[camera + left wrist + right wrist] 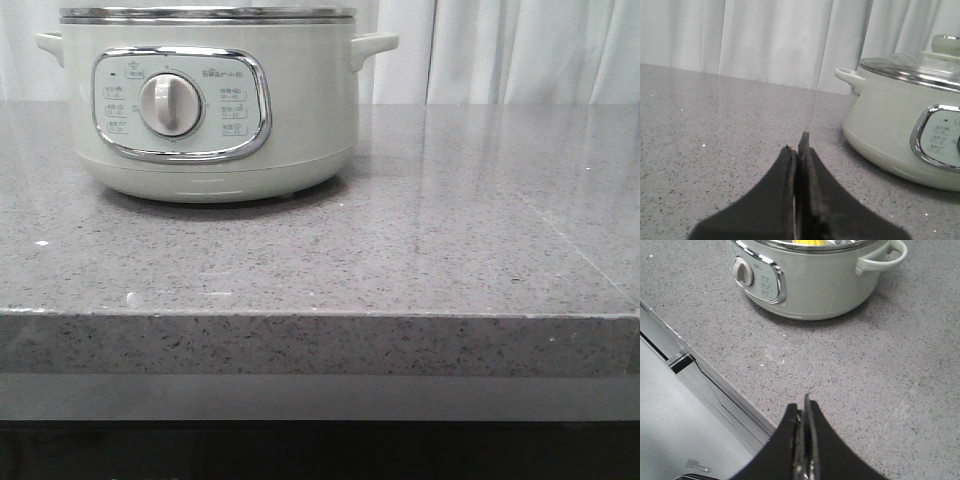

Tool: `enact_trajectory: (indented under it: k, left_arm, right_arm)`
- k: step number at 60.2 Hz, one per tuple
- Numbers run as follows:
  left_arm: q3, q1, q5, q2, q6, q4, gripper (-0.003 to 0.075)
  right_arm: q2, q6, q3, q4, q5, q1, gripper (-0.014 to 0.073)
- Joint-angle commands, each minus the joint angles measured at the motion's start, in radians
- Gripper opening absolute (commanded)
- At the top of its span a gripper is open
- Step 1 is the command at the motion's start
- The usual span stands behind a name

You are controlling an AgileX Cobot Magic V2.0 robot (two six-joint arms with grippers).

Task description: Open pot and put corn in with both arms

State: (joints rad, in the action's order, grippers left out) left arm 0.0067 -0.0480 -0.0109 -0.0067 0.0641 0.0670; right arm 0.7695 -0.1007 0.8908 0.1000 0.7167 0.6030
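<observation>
- Left wrist view first: the left gripper [799, 142] sits low over the grey table [715, 130], fingers pressed together tip to tip, nothing between them.
- Over on the right wrist view, the right gripper [804, 407] is up higher, looking down near the table's front edge, its fingers likewise closed flat on each other and empty.
- Neither arm shows in the front view.
- Now the pot [210, 105]: pale cream, round, standing towards the table's back-left, control panel and dial [170, 104] facing the front edge.
- Steel rim on top, a handle out at each side, and a glass lid [912, 67] with a pale knob [946, 44] resting on it in the left wrist view.
- Through that lid in the right wrist view, a flash of yellow: the corn [810, 242] is inside the pot, though only a sliver shows at the frame edge.
- Both grippers are well apart from the pot.
- White curtains [520, 50] hang behind the table's back edge.
- Below the front edge, a small key [699, 466] lies on the grey floor.
</observation>
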Motion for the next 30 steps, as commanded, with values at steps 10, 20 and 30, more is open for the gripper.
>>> enact_trajectory:
  k: [10, 20, 30]
  left_arm:
    - [0.014, -0.011, 0.06, -0.016, 0.051, -0.034, -0.002]
    - [0.014, -0.009, 0.058, -0.016, 0.051, -0.034, -0.002]
    - [0.014, -0.009, 0.058, -0.016, 0.051, -0.034, -0.002]
  right_arm:
    - [-0.003, -0.013, 0.027, -0.003, -0.063, -0.003, -0.0068]
    - [-0.003, -0.013, 0.027, -0.003, -0.063, -0.003, -0.0068]
    - [-0.003, -0.013, 0.027, -0.003, -0.063, -0.003, -0.0068]
